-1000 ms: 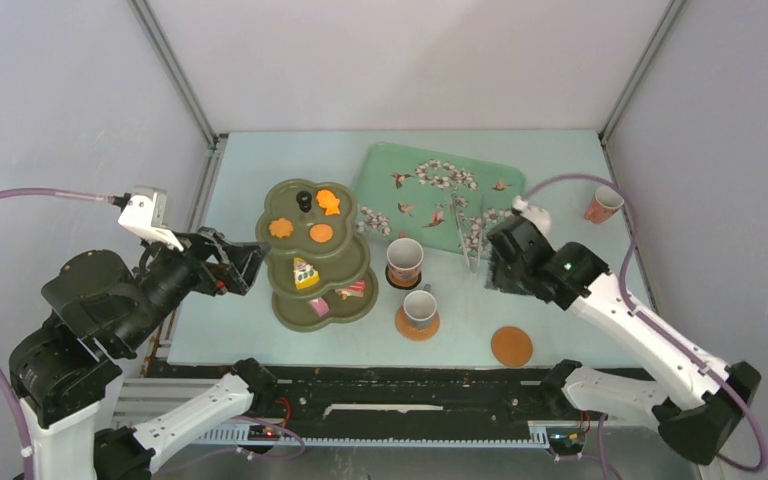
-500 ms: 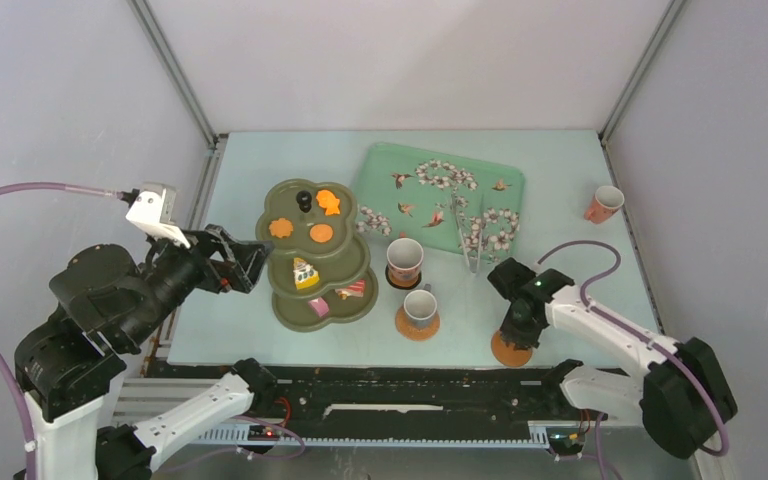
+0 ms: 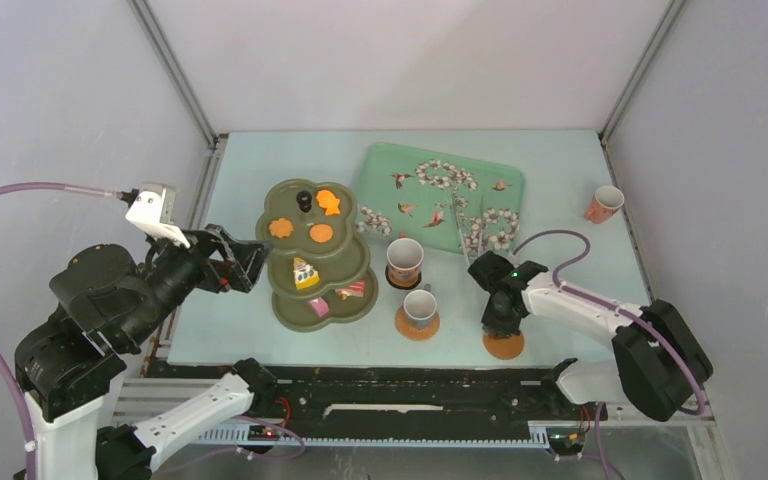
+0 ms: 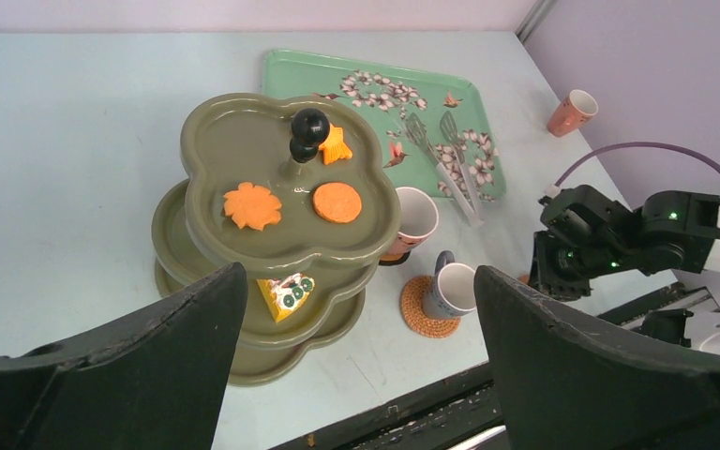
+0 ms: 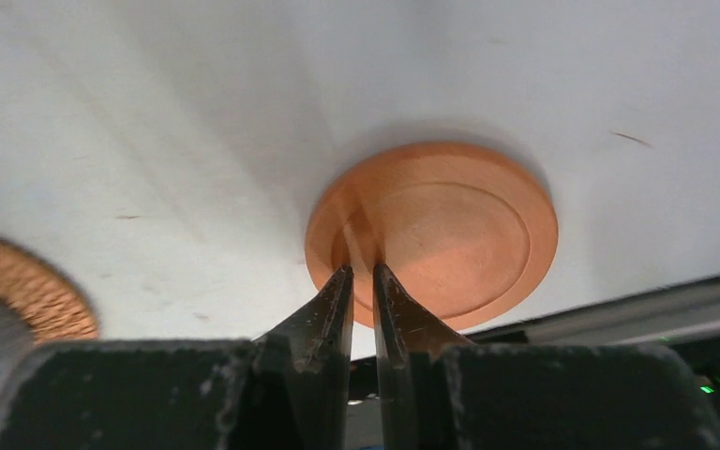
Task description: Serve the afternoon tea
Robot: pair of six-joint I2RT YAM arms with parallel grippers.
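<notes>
The right pincer points down at a plain coaster, its fingers drawn nearly together with only a thin slit between them and the tips resting on the disc's near left part. This coaster is round, smooth and copper-orange, with a raised rim and a shallow ring inside it, and it lies flat by the near edge of the tabletop.

The left pincer hangs spread wide and empty beside the olive stand. The stand's top tier carries an orange flower pastry and an orange round pastry, and a yellow wedge sits on the tier below.

One patterned cup stands on a woven coaster, with a second cup just behind it. A third cup stands well apart at the far right.
</notes>
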